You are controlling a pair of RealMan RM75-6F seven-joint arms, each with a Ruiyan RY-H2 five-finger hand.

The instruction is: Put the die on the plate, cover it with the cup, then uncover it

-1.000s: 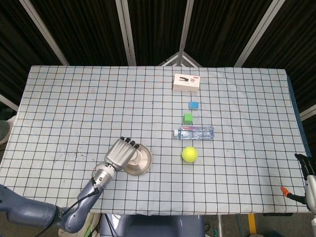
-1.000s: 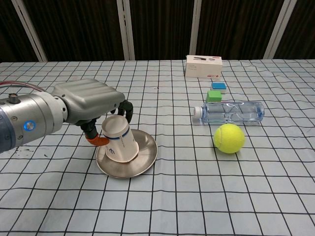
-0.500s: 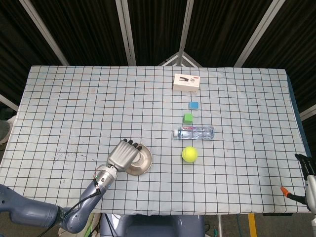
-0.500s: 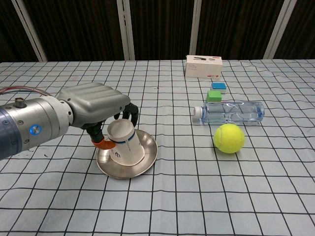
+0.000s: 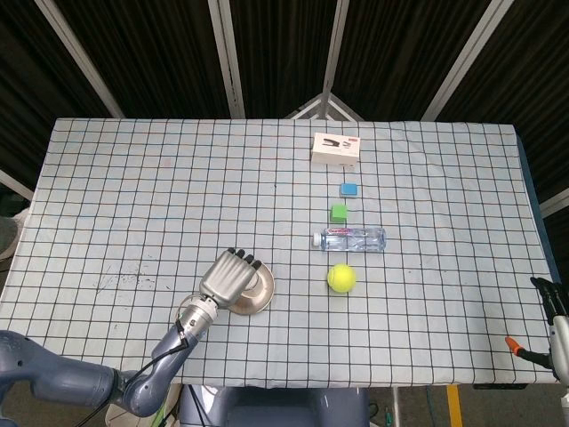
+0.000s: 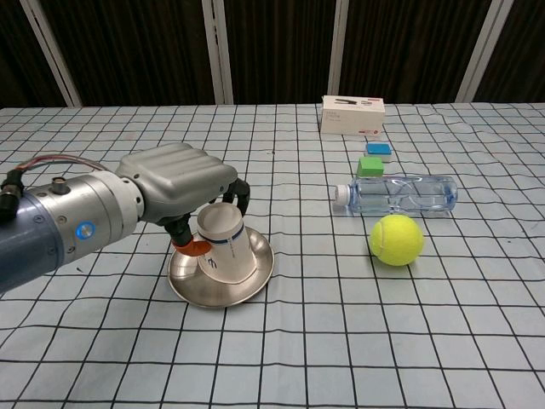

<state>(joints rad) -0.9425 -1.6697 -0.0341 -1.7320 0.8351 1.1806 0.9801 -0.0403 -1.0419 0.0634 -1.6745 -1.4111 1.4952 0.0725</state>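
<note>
Chest view shows the left hand [image 6: 183,181] low at the near left of the table, with its fingers wrapped around a paper cup [image 6: 226,243]. The cup is upside down and tilted, its open end down on the metal plate [image 6: 257,280] and its closed end up under the hand. The die is not showing in either view; it may be under the cup, but I cannot tell. The orange bit just left of the cup looks like part of the hand. A paper cup is very light and soft, so I think a hard squeeze would crush it, and a small bump could knock it over. Its smooth, sloped side could slip out of the fingers. The best place to hold it looks like the sides up near the closed end, with a gentle grip, lifting straight up. The plate is shiny and may slide on the checked cloth [image 6: 341,341]. To the right of the plate sits a yellow tennis ball [image 6: 396,239]. Past it lies a water bottle [image 6: 396,195], then a green block [image 6: 370,166], a blue block [image 6: 378,150] and a white box [image 6: 352,115] farther away. Only the edge of the right hand [image 5: 553,316] peeks in at the far right of the head view, and I cannot tell how its fingers are.
</note>
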